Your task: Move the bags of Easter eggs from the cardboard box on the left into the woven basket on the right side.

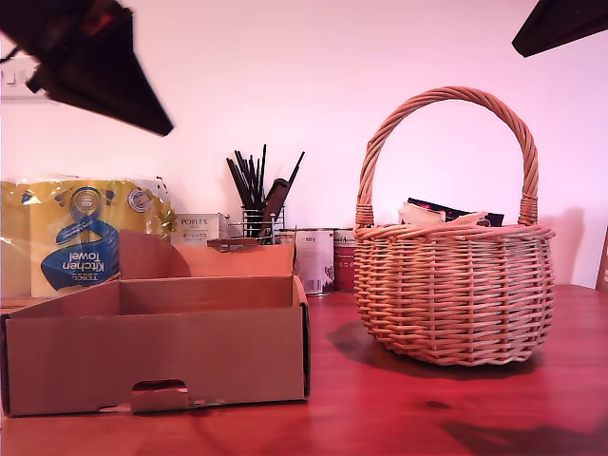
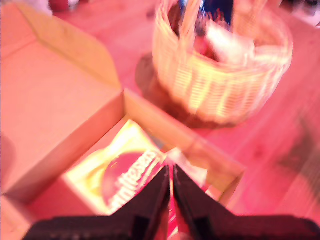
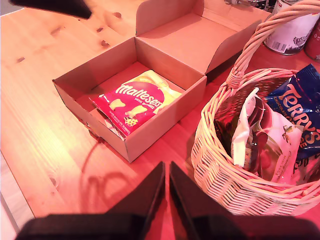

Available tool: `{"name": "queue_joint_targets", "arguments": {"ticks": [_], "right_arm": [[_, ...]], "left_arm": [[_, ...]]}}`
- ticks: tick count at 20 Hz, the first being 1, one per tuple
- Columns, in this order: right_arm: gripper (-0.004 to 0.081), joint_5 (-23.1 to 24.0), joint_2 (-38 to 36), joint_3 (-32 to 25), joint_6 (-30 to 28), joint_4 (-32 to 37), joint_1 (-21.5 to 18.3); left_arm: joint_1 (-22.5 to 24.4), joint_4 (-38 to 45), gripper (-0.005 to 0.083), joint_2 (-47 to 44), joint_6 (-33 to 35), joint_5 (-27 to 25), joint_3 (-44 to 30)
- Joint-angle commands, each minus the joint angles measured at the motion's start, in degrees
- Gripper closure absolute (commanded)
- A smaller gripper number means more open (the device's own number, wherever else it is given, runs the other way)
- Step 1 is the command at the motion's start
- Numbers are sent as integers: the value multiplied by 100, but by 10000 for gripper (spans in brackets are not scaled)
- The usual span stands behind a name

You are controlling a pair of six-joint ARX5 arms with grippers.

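Note:
The cardboard box [image 1: 157,356] sits at the exterior view's left. In it lies a red and yellow Maltesers bag [image 3: 137,102] [image 2: 120,180], flat on the floor. The woven basket [image 1: 454,290] [image 3: 235,185] stands at the exterior view's right and holds a blue Terry's bag [image 3: 300,115], a white bag [image 3: 245,130] and a pale pink one [image 3: 280,145]; their tops [image 1: 446,214] show over the rim. My first gripper [image 2: 170,170] [image 1: 142,109] hangs shut and empty high above the box. My second gripper [image 3: 166,167] is shut and empty above the table beside the basket; its arm [image 1: 560,24] shows at the exterior view's top right.
Behind the box stand a yellow kitchen-towel pack [image 1: 81,233], a white Porlex carton [image 1: 198,228], a wire utensil holder [image 1: 258,204] and tins [image 1: 318,258]. The box's back flap [image 3: 185,35] stands open. Bare wooden table [image 1: 399,408] lies between box and basket.

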Motion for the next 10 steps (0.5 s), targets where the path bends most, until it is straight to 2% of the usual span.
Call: {"name": "queue_joint_targets", "arguments": {"ticks": [1, 2, 3, 4, 5, 8, 10], "right_arm": [[783, -28, 31, -103, -20, 46, -13], [783, -31, 31, -103, -20, 50, -13], [783, -46, 31, -103, -20, 55, -13], [783, -61, 31, -103, -20, 55, -13], [783, -61, 31, -103, -17, 57, -13], [783, -61, 31, -103, -17, 57, -13], [783, -61, 31, -103, -17, 57, -13]], "left_arm": [[-7, -72, 708, 170, 1158, -35, -57], [-7, -50, 560, 258, 1547, -70, -57], [-7, 17, 360, 387, 1683, -120, -57], [-9, 76, 216, 509, 2090, -203, -57], [-9, 131, 152, 649, 2374, -339, -57], [-7, 437, 147, 1091, 3182, -719, -55], [-9, 505, 147, 1318, 3329, -1213, -55]]}}
